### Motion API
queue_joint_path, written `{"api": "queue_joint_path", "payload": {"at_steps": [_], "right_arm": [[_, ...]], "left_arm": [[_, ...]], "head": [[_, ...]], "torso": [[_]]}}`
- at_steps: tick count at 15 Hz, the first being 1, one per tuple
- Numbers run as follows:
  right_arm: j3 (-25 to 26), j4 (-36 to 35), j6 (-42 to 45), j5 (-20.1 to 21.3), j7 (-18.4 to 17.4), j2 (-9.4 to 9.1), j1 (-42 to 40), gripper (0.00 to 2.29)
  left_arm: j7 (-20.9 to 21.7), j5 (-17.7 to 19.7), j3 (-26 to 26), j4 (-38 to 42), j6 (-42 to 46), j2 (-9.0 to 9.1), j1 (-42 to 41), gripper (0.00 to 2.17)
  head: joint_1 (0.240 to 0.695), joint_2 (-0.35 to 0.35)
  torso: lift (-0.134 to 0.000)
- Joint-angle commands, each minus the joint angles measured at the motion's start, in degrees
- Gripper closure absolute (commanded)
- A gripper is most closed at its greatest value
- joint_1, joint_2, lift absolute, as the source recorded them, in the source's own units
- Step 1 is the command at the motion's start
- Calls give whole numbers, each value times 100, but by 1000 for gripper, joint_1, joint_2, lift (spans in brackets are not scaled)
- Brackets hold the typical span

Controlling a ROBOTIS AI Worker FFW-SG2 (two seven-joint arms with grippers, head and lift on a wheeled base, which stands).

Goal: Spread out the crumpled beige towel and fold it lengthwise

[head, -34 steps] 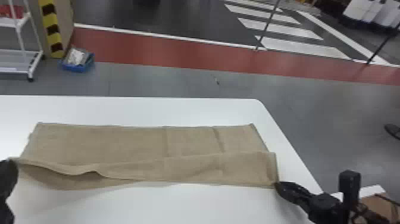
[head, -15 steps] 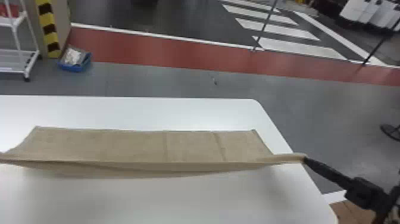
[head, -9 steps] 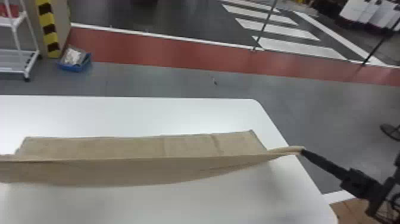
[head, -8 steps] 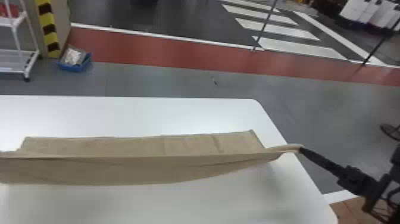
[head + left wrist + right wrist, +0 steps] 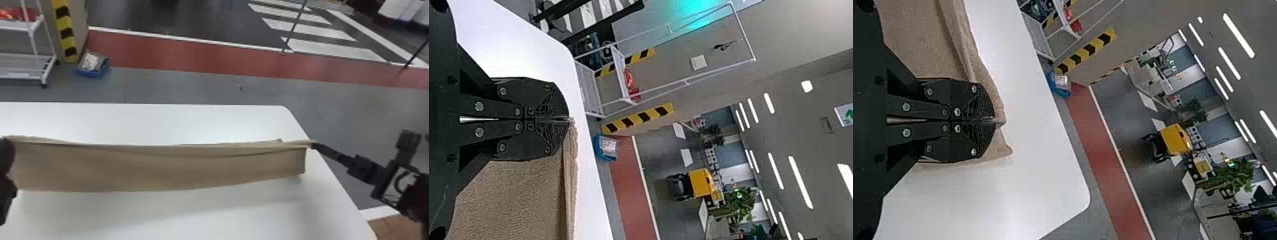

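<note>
The beige towel [image 5: 159,169] hangs as a long band across the table, its upper edge held at both ends and its front face dropping toward the tabletop. At the head view's left edge is my left gripper [image 5: 7,156], by the towel's left corner; in the left wrist view the left gripper [image 5: 569,120] is shut on the edge of the towel [image 5: 519,200]. My right gripper [image 5: 313,145] pinches the right corner; in the right wrist view the right gripper [image 5: 995,121] is shut on the towel [image 5: 918,40], a small flap hanging beside its fingers.
The white table [image 5: 159,217] has its right edge under the right arm. Beyond it on the floor are a blue bin [image 5: 92,71], a white rack [image 5: 44,68] and a striped yellow-black post [image 5: 66,32].
Both grippers have carried the towel's held edge away toward the table's far side. The part lying behind that edge is now mostly covered, and the left gripper has come back into the head view.
</note>
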State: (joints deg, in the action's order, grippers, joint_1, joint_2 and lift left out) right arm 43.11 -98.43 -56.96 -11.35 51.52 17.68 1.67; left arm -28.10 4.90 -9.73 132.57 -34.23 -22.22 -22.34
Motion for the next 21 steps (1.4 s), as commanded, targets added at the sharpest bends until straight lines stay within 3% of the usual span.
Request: {"api": "queue_joint_path", "payload": {"at_steps": [1,5,13,15,17,21], "right_arm": [[-312,324,58,124,-46,60,158,1595],[-541,895,409,291,-195,113,378,1595],[-875,1941,866,282,-371,368,1002,1582],[-1042,2117,1024,282,-468,420,1081,1582],[-1112,2205,1183,291,-521,420,1107,1436],[-1165,2433,1323,256,-670,499,1204,1433]], "left_arm": [[50,20,-20,-381,-71,112,353,1379],[103,20,-152,-1031,-141,209,837,1379],[147,20,-416,-1717,-159,332,1514,1376],[156,-6,-521,-1963,-141,376,1689,1376],[156,-33,-574,-2130,-159,402,1777,1376],[182,-68,-627,-2481,-176,490,2023,1376]], "head": [[695,-282],[695,-246],[695,-249],[695,-246],[695,-245],[695,-242]], "torso": [[-124],[-124],[-124],[-124],[-124],[-124]]}}
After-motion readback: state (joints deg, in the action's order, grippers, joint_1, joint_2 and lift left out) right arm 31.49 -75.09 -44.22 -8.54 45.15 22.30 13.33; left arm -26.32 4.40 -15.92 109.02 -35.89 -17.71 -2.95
